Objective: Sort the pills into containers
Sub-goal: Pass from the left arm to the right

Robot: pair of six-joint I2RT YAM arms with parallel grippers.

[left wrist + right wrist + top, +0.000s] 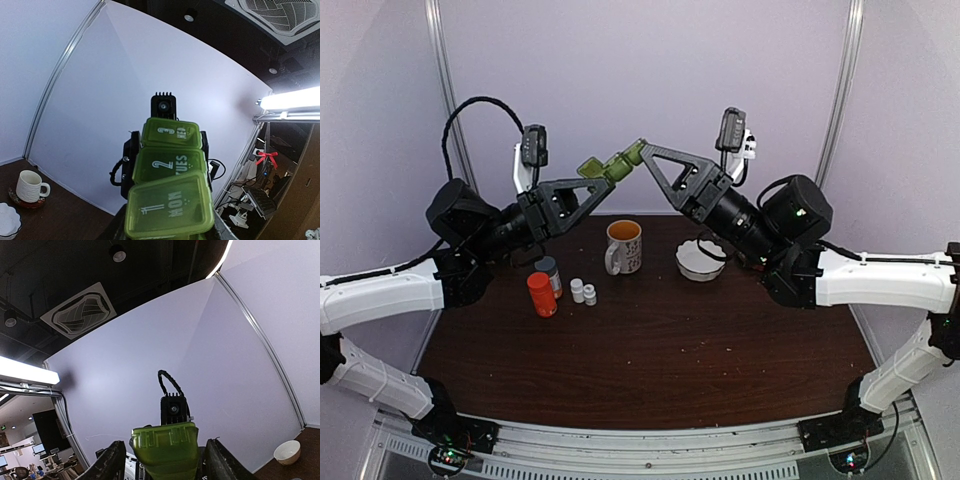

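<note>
1. The pill box point(610, 163) hangs high in the air. In the overhead view it is above the mug point(624, 246), stretched between the two claws.
2. The left claw point(592, 180), on the left of the mug, pinches the pale end of the box. I judge that this claw carries the box, because nothing else supports it.
3. The right claw point(646, 152) reaches in from the right of the mug, with one finger on each side of the darker end. I cannot tell if these fingers press the box or only stand beside it.
4. The three lids, marked Monday, Tuesday and Wednesday, look closed, except Monday's, which stands open. Probably one claw holds the box steady so that the other can open a lid.
5. An orange bottle point(542, 295), a grey-capped bottle point(549, 271) and two small white bottles point(583, 292) stand just left of the mug, and a bowl point(701, 260) stands to its right. No loose pill is visible, so I think the sorting has not begun.
</note>
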